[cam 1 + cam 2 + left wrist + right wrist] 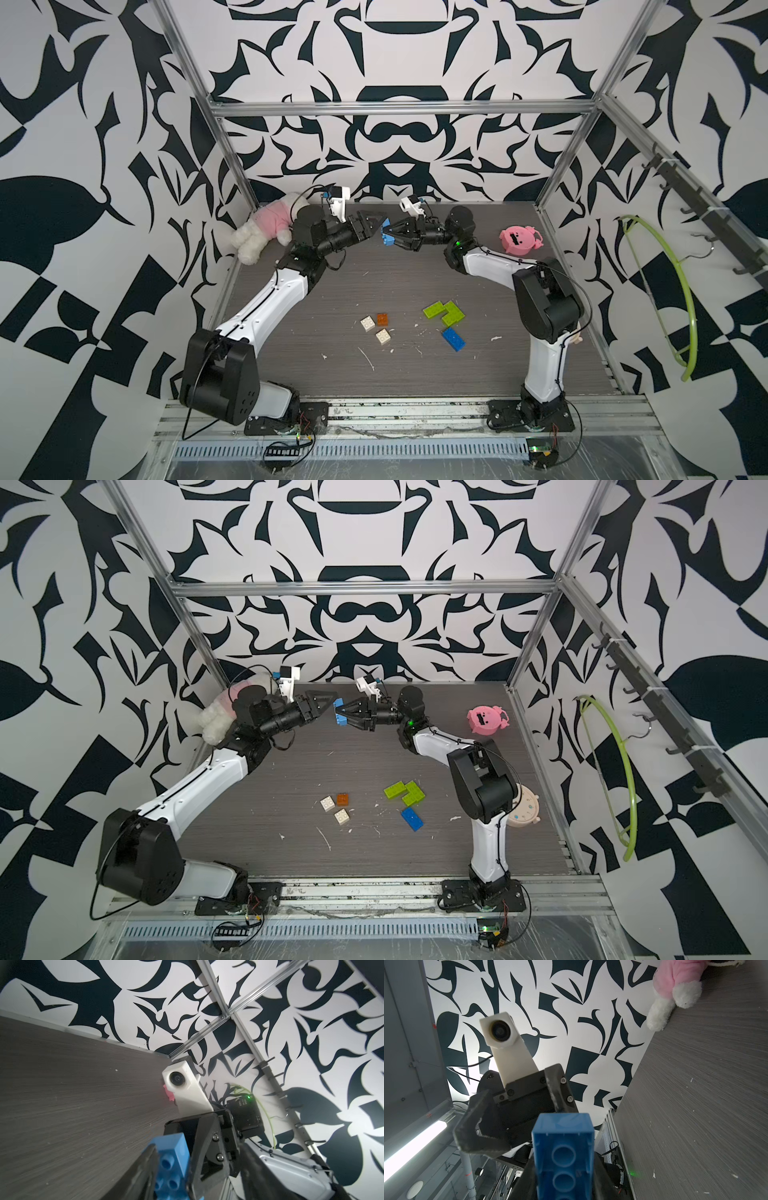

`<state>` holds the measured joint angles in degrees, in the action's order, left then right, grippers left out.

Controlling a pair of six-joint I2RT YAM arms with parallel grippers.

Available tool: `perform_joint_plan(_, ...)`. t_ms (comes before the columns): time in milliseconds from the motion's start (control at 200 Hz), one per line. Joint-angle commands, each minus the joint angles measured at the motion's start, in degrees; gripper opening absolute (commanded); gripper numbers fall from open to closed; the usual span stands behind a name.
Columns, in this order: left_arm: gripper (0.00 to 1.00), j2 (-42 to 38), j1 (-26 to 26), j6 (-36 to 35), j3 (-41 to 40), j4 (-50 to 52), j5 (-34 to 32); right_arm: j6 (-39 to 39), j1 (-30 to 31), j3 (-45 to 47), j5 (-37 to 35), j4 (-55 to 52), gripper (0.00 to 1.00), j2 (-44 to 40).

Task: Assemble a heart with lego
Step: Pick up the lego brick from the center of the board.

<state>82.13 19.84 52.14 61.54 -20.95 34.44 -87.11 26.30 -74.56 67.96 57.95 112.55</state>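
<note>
Above the back middle of the table, my right gripper (392,236) (563,1188) is shut on a blue lego brick (387,235) (340,715) (563,1157). My left gripper (380,226) (199,1167) faces it, open, one finger touching the brick's (172,1165) free end and the other finger well apart. On the table lie two touching lime-green bricks (444,312), a second blue brick (454,338), an orange brick (382,319) and two white squares (367,323) (383,336). No heart shows in any view.
A pink-and-white plush toy (266,226) lies at the back left corner behind the left arm. A pink pig-faced toy (519,240) sits at the back right. A beige round toy (525,812) shows behind the right arm. A green hanger (665,291) hangs outside the right frame.
</note>
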Motion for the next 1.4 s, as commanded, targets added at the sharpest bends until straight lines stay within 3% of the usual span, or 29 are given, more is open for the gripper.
perform_joint_plan(0, 0.54, 1.31, 0.06, 4.35, 0.35, 1.49, 3.05, 0.11, 0.13, -0.14, 1.12, 3.39, 0.24, -2.86)
perform_joint_plan(240, 0.55, -2.64, 0.11, 0.94, -1.71, 7.99, -1.50, -0.07, 0.22, -0.66, 1.29, 3.56, 0.24, -3.00)
perform_joint_plan(420, 0.55, -1.08, 0.10, 1.53, -1.18, 8.70, -0.03, -1.15, 0.24, -0.71, 1.21, 5.00, 0.24, -2.91)
perform_joint_plan(900, 0.53, 1.33, 0.15, 6.86, -1.73, 1.49, 2.83, -3.68, 1.73, -1.10, 1.01, 8.63, 0.23, -1.82)
perform_joint_plan(1200, 0.19, 0.37, 0.11, 6.52, -2.30, 1.97, 1.64, -6.71, 1.68, -1.31, 0.43, 12.27, 0.25, -0.32)
perform_joint_plan(1305, 0.03, -0.12, 0.06, 4.28, -1.48, 5.46, -0.07, -5.30, 1.27, -0.23, -0.08, 10.83, 0.45, -0.80)
perform_joint_plan(1400, 0.00, 0.02, 0.06, 1.08, 0.57, 11.44, -1.30, 1.29, -0.84, 3.34, -2.43, 2.64, 0.62, -2.83)
